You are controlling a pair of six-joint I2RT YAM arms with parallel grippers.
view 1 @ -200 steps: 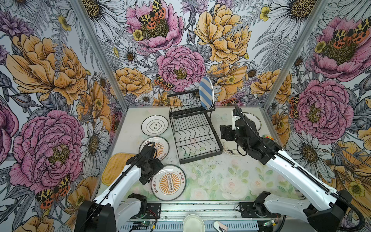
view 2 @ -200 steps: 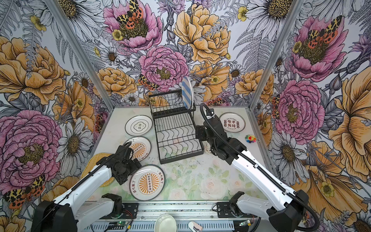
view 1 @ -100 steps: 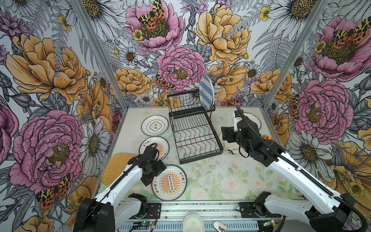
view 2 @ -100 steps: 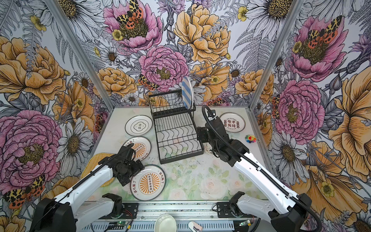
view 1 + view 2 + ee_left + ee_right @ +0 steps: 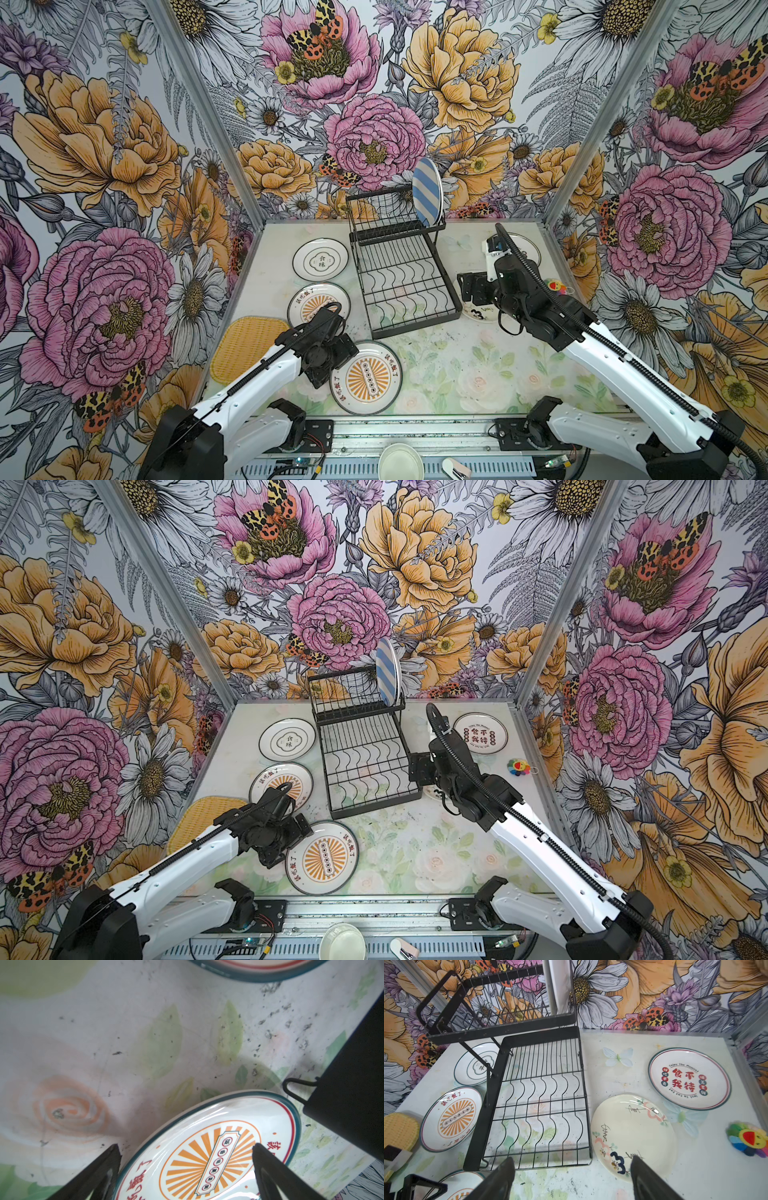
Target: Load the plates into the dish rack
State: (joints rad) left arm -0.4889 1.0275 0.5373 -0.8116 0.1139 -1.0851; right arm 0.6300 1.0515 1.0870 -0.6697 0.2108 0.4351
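Your left gripper was spread wide and held nothing: one finger sat over the near sunburst plate, the other outside its teal rim over the table; contact, can't tell. That plate lay flat at 7 o'clock from the dish rack, red rim text "该吃饭了"; the circled characters in its centre cartouche were too small to read. Your right gripper was also wide apart and empty, above the rack's 4 o'clock corner, with one finger over the doodle plate near a dark blue "3". Only the blue-striped plate was racked, upright at the 3 o'clock end of the raised tier; the lower wavy-wire tier was bare. Flat on the table: a second sunburst plate with the same text at 9 o'clock of the rack, a white plate marked "食味" at 10 o'clock, and a plate reading "食不我待" under "Enjoy The Moment" at 2 o'clock. The yellow woven tray lay at 8 o'clock. A rainbow flower toy sat at 3 o'clock, near the wall.
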